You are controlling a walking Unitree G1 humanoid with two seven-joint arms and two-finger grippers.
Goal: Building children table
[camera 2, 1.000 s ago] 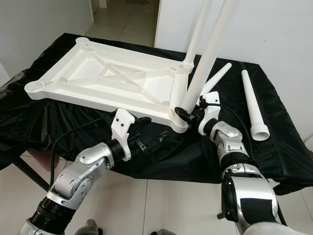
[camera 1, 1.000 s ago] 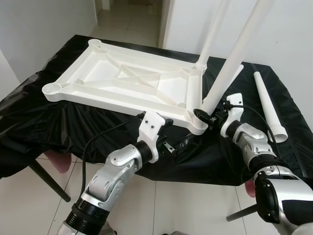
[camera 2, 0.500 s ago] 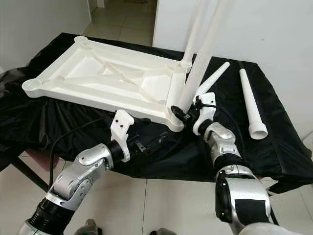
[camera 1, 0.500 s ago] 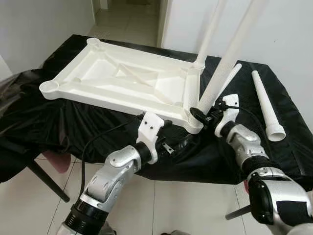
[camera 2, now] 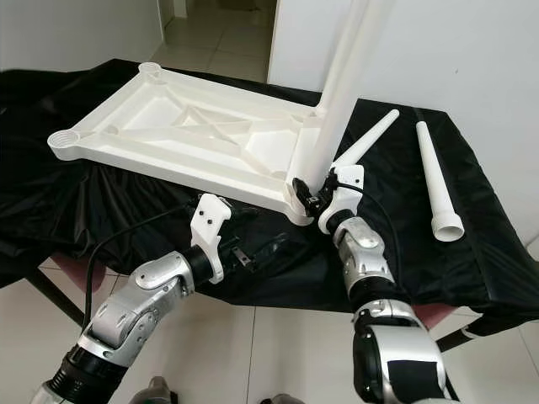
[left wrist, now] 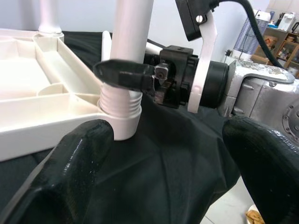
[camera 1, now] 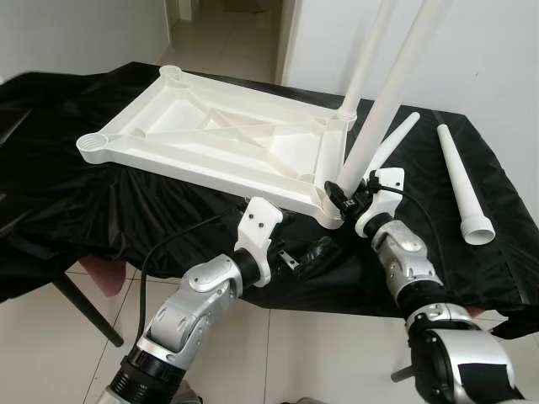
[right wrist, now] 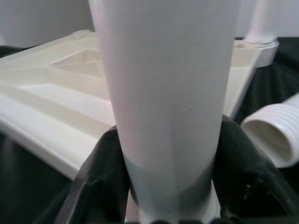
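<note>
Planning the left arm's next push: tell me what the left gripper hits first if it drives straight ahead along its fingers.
Probably the right gripper, clamped on the near-corner table leg, just above its threaded base in the tabletop socket. The left gripper is open, and depth is uncertain.

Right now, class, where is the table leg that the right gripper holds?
The table leg stands upright in the near right corner socket of the upturned white tabletop, with the right gripper clamped around its base.
</note>
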